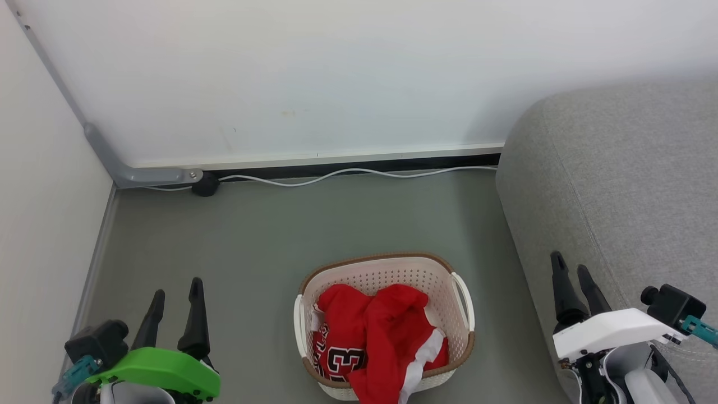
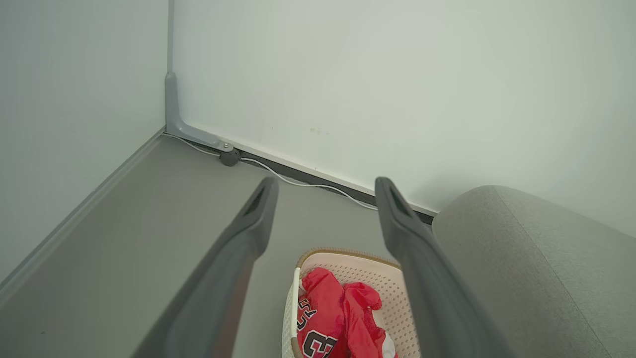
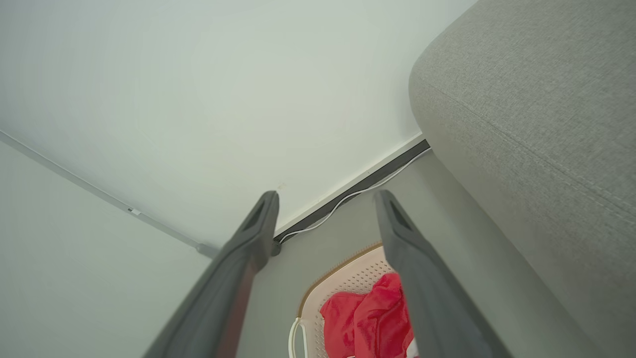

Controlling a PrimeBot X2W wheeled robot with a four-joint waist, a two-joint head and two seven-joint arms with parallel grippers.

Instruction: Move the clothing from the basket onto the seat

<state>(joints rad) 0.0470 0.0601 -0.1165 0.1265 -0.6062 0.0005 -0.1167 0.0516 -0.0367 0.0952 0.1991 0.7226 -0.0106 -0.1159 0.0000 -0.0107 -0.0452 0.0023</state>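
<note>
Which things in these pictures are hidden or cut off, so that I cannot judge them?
- Floor of the basket: head view, covered by the clothing.
- Its near rim: head view, partly under that draped clothing.
- Jersey numerals: head view, partly folded under red cloth.
- Seat: head view, cut off by the right edge.

clothing (image 1: pixel 381 336): red, crumpled in basket | basket (image 1: pixel 392 272): cream, upright on floor | seat (image 1: pixel 617 185): grey sofa, just right
</note>
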